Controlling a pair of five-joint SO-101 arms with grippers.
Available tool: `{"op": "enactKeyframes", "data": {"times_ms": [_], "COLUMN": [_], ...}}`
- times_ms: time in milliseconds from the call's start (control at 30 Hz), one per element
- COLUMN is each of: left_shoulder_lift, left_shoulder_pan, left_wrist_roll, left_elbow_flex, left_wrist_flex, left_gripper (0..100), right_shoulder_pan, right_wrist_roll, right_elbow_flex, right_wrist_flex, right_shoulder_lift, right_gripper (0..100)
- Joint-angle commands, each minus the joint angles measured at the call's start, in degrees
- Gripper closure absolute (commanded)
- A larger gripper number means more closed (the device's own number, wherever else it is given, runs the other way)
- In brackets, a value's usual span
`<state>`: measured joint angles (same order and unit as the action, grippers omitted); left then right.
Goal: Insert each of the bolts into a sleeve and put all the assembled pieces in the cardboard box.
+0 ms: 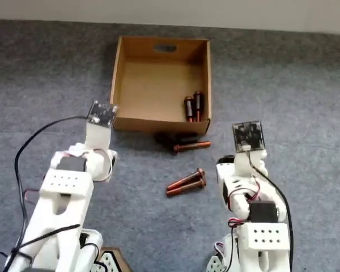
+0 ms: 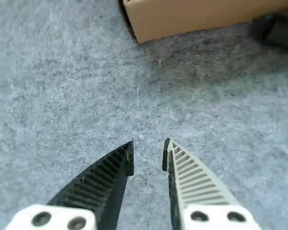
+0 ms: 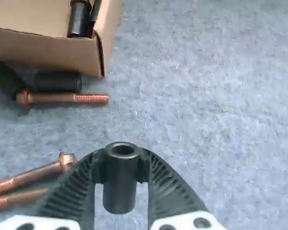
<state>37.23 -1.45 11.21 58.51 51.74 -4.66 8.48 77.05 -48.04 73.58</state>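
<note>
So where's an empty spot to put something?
The grey carpet left of the brown cardboard box is bare, and so is the stretch right of it. The box's left half is free. It's crowded in front of the box, where copper bolts and black sleeves lie.

Loose bolts [image 1: 184,179] and perhaps dark sleeves [image 1: 175,137] obstruct the carpet [image 1: 306,102] before the cardboard box [image 1: 153,90].

The high camera looks steeply down from far off over the carpet [image 1: 283,85], with the box [image 1: 158,126] at upper centre. The wrist cameras sit low and close, facing forward past the left gripper [image 2: 148,155] and the right gripper [image 3: 122,158]. Both share the box's front wall, seen at opposite corners.
</note>
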Motion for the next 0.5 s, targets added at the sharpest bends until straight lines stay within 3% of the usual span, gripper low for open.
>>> {"op": "enactKeyframes", "data": {"times_ms": [0, 167, 367, 467], "left_shoulder_lift": [-6.64, -16.66, -24.92, -28.7], "left_shoulder_pan": [4.44, 14.46, 25.89, 29.67], "left_wrist_roll": [2.73, 2.55, -3.08, -5.89], "left_elbow_flex": [-15.25, -25.71, -32.66, -36.35], "left_wrist_flex": [11.52, 16.88, 16.88, 16.88], "left_gripper": [87, 87, 87, 82], "right_shoulder_pan": [1.1, 1.63, 9.98, 13.41], "right_wrist_roll": [-1.14, -2.29, -8.7, -10.64], "right_elbow_flex": [2.15, 7.25, 10.07, 11.21], "right_wrist_flex": [1.71, 1.8, 1.63, 1.63], "right_shoulder_lift": [4.0, 10.15, 17.98, 20.62], "right_gripper": [99.3, 99.3, 99.3, 99.3]}}
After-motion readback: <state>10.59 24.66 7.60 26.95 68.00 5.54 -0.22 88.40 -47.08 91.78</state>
